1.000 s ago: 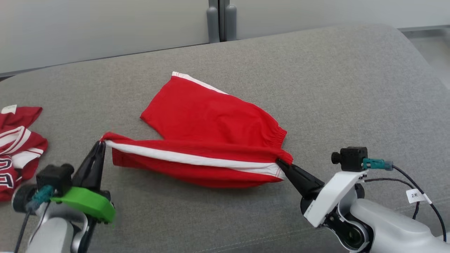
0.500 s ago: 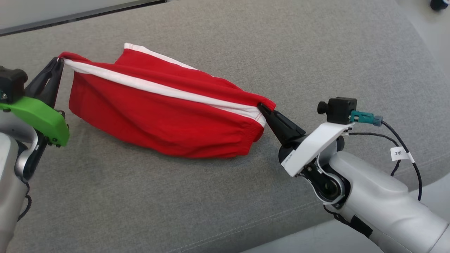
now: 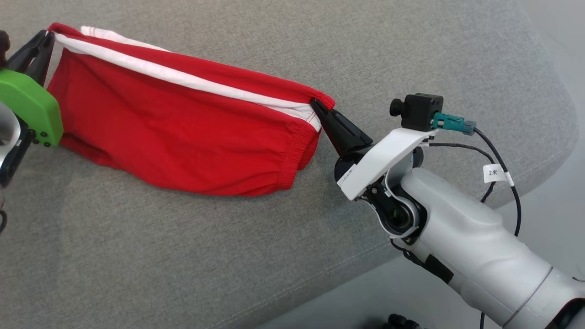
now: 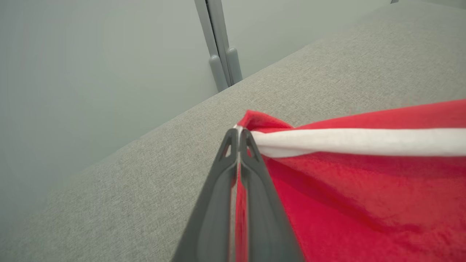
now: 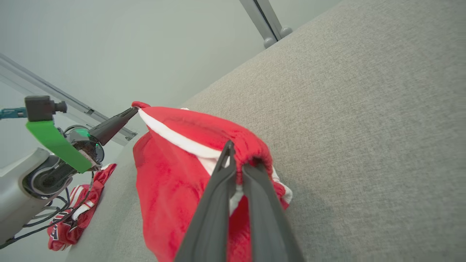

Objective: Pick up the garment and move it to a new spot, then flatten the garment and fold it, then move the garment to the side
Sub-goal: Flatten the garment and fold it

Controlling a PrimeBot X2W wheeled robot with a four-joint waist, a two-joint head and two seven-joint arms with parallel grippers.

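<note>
Left tool (image 3: 45,39) gripped the hem corner of the red shorts (image 3: 183,137) and right tool (image 3: 316,104) gripped the waistband corner. Both were clamped tight on cloth, stretching the white-striped edge above the grey cushion (image 3: 183,265) while the rest sagged onto it.

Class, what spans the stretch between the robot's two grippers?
The red garment, pinched at each end by the left gripper and right gripper; the head view shows it.
</note>
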